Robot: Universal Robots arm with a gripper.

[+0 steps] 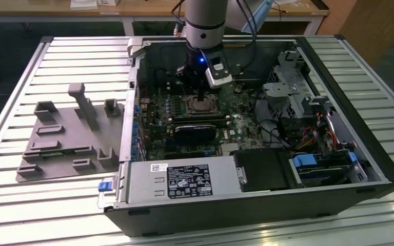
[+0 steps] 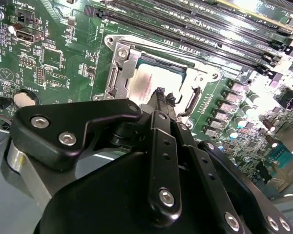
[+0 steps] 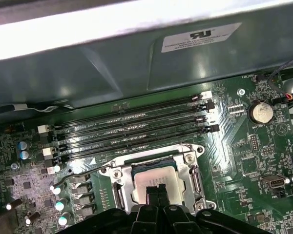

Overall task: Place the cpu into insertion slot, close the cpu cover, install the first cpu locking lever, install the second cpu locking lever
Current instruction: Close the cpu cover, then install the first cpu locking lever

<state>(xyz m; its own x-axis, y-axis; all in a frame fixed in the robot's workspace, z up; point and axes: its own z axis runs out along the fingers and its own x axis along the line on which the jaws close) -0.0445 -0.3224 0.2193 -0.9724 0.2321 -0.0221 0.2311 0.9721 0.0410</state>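
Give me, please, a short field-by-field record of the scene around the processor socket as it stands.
setting: open computer case on a slatted table
cpu: seated in the insertion slot, metal top showing
cpu cover: lying down around the cpu
lever: a thin wire lever juts out beside the slot
tool: fingertips together just above the cpu, holding nothing
aside: grey fixture tray, at the exterior view's left of the case
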